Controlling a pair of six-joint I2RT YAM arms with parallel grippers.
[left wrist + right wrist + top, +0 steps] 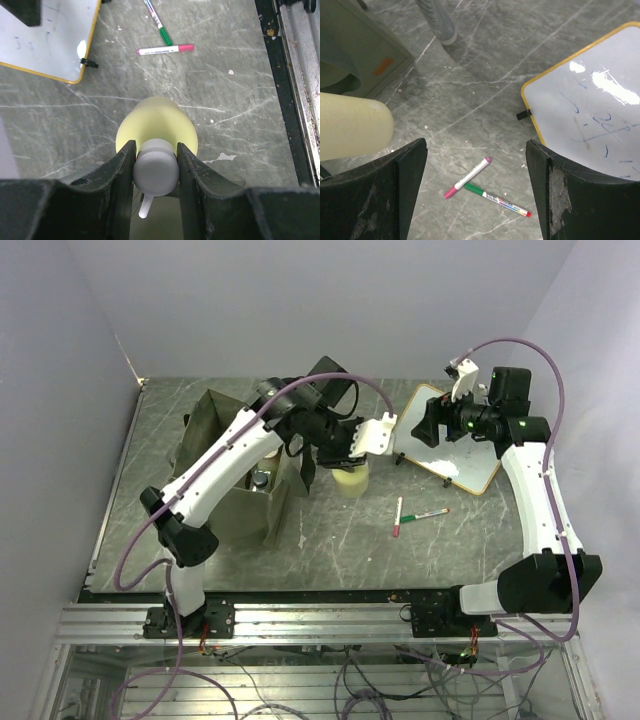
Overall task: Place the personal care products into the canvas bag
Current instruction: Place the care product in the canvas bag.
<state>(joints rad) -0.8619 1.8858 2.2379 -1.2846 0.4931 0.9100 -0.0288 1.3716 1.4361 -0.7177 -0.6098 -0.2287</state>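
Observation:
A pale yellow-green bottle [351, 481] [157, 125] [350, 131] with a whitish pump cap [156, 170] is held in the air just right of the canvas bag [222, 445] [362, 47]. My left gripper [345, 456] [156, 150] is shut on that cap, one jaw on each side. A dark-capped bottle [261, 480] shows inside the olive bag. My right gripper [421, 429] [476, 150] hangs open over the whiteboard's near-left edge, with nothing between its fingers.
A yellow-framed whiteboard [458, 452] [47, 42] [600, 105] lies at the back right. A pink-capped marker [398, 516] [165, 49] [467, 178] and a green-capped one [431, 512] [159, 25] [496, 199] lie between bottle and board.

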